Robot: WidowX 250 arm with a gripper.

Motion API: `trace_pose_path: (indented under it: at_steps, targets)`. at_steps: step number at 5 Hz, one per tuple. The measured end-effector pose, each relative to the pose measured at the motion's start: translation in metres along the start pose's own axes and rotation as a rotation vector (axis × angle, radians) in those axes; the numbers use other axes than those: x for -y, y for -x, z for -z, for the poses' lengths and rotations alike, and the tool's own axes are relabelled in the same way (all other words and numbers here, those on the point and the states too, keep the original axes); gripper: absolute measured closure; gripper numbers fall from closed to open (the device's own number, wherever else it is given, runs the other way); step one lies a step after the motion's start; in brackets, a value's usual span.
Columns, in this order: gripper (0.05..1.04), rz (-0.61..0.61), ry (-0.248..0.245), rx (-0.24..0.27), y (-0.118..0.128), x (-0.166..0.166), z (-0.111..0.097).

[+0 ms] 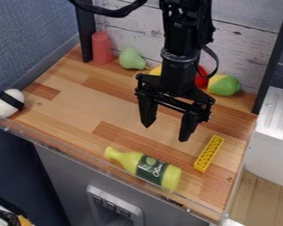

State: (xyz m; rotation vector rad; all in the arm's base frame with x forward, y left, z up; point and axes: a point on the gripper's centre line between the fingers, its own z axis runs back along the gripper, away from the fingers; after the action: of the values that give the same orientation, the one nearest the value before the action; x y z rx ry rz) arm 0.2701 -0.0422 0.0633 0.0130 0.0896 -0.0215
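Note:
The gripper (166, 130) hangs open over the middle of the wooden counter, its two fingers apart with nothing between them. Nearer the front edge, a yellow-green bottle (127, 160) with a dark label lies on its side. To the right of it lies a yellow perforated brick (208, 153). Along the back wall stand a red cylinder (101, 47) and a green pear (132, 58). Behind the arm, a yellow thing (156, 71) and a red thing (201, 77) are partly hidden, with a green and yellow fruit (224, 84) to their right.
A white egg-shaped object (7, 103) with a black band sits at the counter's left corner. A low transparent rim (67, 152) runs along the front edge of the counter (79, 103). Dark posts flank the white plank wall (244, 48) at the back.

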Motion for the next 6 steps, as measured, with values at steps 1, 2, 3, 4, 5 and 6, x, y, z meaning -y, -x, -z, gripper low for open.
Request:
trace_pose_path:
  at_steps: [1,2,3,4,5,6]
  targets:
    - [0.086,0.119,-0.003,-0.02,-0.016,-0.014,0.001]
    - [0.089,0.31,-0.009,-0.013,-0.049,-0.035,0.001]
    - [0.087,0.525,-0.015,-0.009,-0.081,-0.05,0.004]
    - [0.089,0.755,-0.026,-0.01,-0.103,-0.061,0.007]
    - [0.085,0.924,-0.031,-0.009,-0.113,-0.069,0.01]
    - [0.085,0.957,-0.033,-0.005,-0.116,-0.08,0.009]
